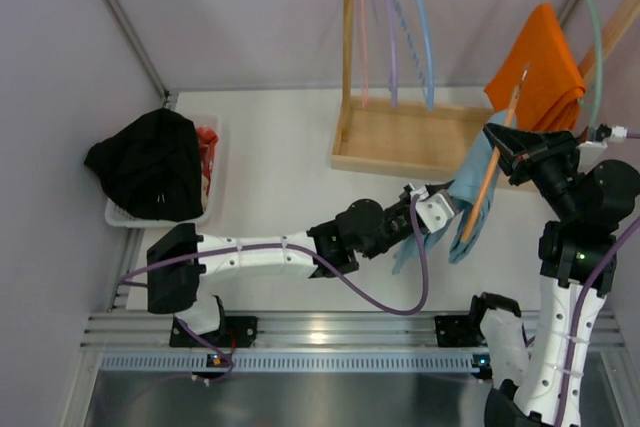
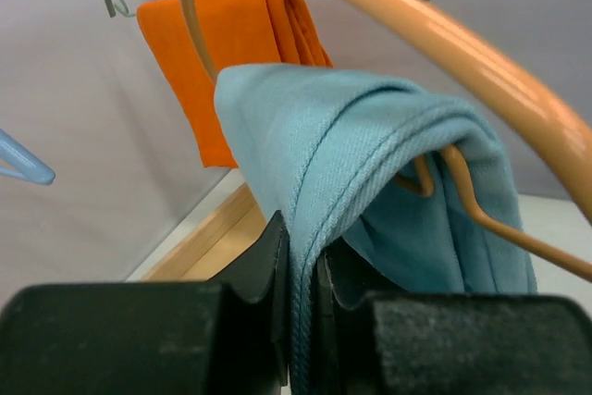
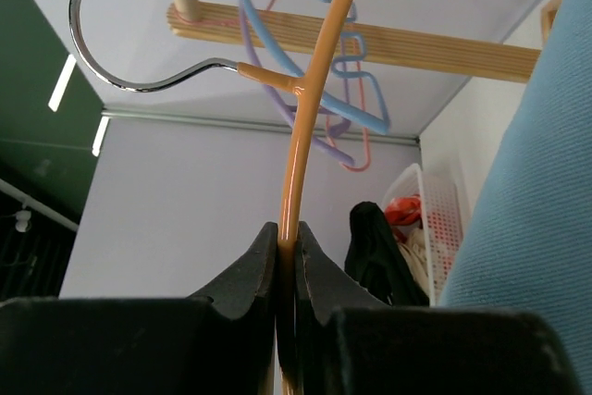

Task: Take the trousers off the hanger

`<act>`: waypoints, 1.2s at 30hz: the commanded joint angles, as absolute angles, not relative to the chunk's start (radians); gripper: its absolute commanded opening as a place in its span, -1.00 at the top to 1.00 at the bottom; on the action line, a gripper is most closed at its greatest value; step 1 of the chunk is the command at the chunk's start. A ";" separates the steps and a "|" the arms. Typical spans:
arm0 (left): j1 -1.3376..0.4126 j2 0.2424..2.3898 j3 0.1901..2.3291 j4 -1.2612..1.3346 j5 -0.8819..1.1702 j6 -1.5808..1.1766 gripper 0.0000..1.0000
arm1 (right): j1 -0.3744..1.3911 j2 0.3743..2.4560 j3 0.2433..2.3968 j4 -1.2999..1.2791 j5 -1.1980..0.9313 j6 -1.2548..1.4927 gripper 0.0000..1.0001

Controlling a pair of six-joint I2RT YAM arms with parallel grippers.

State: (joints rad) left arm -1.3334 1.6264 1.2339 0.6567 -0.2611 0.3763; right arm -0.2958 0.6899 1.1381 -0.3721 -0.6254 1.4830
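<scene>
The light blue trousers (image 1: pixel 468 209) hang folded over the thin orange hanger (image 1: pixel 492 172), held in the air in front of the wooden rack. My left gripper (image 1: pixel 447 209) is shut on a hemmed edge of the trousers (image 2: pixel 370 136), which runs down between its jaws (image 2: pixel 303 238). The hanger's rod (image 2: pixel 462 53) arcs above the cloth. My right gripper (image 1: pixel 506 147) is shut on the hanger's rod (image 3: pixel 310 117), pinched between its fingers (image 3: pixel 288 233). The metal hook (image 3: pixel 102 34) points away, free of the rail. A strip of the trousers (image 3: pixel 536 182) shows at the right.
A wooden rack (image 1: pixel 400 137) stands at the back with pink, purple and blue hangers (image 1: pixel 400 27). A mint-green hanger (image 1: pixel 597 37) on its right carries a bright orange garment (image 1: pixel 540 67). At the left, a white basket (image 1: pixel 215 162) holds a black cloth heap (image 1: pixel 150 162).
</scene>
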 commanded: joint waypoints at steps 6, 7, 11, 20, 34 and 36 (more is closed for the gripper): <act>-1.328 1.477 1.347 0.693 -0.233 0.440 1.00 | -0.296 0.641 0.980 -0.270 -0.730 1.309 1.00; -1.328 1.473 1.356 0.692 -0.233 0.446 1.00 | -0.298 0.641 0.971 -0.271 -0.741 1.302 1.00; -1.328 1.456 1.410 0.651 -0.248 0.457 1.00 | -0.298 0.638 0.928 -0.258 -0.781 1.266 1.00; -1.330 1.462 1.592 0.574 -0.273 0.480 1.00 | -0.301 0.595 0.821 -0.294 -0.818 1.177 1.00; -1.328 1.433 1.784 0.519 -0.288 0.548 1.00 | -0.314 0.545 0.726 -0.402 -0.773 1.143 1.00; -1.330 1.431 1.821 0.508 -0.295 0.542 1.00 | -0.316 0.546 0.697 -0.364 -0.794 1.172 1.00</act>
State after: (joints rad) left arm -1.3296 1.5734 1.6081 0.0608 -0.2783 0.5232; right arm -0.3058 0.5488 0.7498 -0.3286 -0.8028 1.2423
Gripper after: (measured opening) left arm 0.152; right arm 0.068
